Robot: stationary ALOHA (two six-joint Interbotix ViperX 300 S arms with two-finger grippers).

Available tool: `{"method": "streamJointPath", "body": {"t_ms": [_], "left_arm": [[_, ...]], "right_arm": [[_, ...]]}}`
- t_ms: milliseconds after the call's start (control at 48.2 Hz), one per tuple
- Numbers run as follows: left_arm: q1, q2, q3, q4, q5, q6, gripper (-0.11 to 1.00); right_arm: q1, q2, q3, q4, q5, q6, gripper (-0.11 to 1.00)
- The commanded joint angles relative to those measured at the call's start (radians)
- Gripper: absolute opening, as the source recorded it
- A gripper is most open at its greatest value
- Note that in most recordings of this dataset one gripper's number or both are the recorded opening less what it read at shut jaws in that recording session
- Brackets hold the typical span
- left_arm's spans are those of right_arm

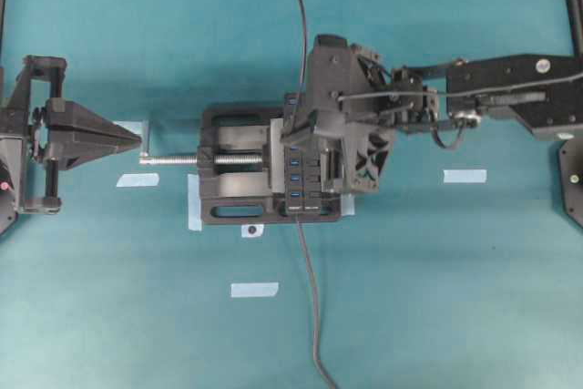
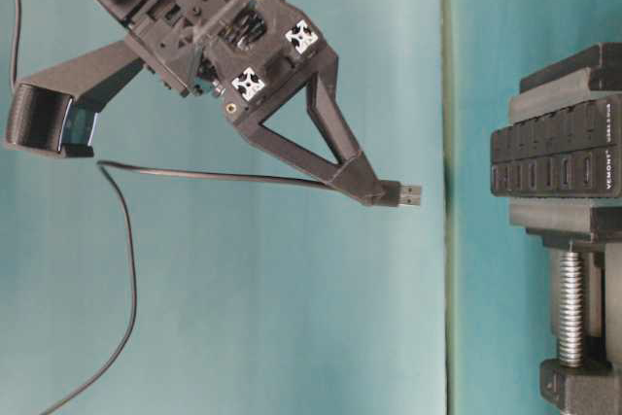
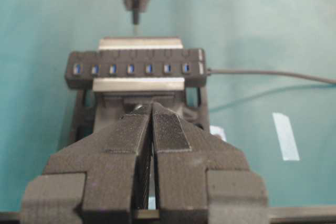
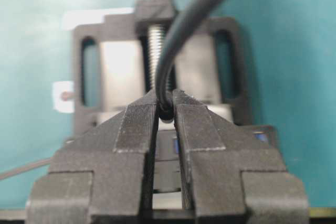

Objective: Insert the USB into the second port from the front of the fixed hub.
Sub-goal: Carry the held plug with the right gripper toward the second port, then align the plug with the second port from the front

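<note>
The right gripper point(image 2: 374, 191) is clenched on the small black USB plug point(image 2: 410, 194), silver tip bared toward the long black fixed hub point(image 2: 556, 155) at three o'clock. Best to square the tip with the second blue port before pressing straight in. The left gripper point(image 3: 152, 124), pressed together and empty, waits well apart.

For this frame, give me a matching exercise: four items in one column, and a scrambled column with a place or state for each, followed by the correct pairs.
Items
1. USB
2. fixed hub
3. left gripper
4. strip of blue tape

Places or states
A. clamped between the vise's faces
B. lying flat on the teal table, away from the vise
C. shut on nothing, next to the end of the vise screw
D. pinched in the right gripper, short of the ports

Pairs: 1-D, 2-A, 3-C, 4-B
</note>
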Motion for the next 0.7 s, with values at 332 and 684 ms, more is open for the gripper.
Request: {"method": "streamJointPath", "body": {"t_ms": [332, 684], "left_arm": [[0.002, 0.002, -0.006, 0.002, -0.011, -0.002, 0.00], [0.002, 0.002, -0.003, 0.002, -0.012, -0.002, 0.00]], "right_arm": [[0.029, 0.023, 0.014, 0.002, -0.008, 0.049, 0.07], [0.043, 0.044, 0.037, 0.003, -0.044, 0.058, 0.08]]}}
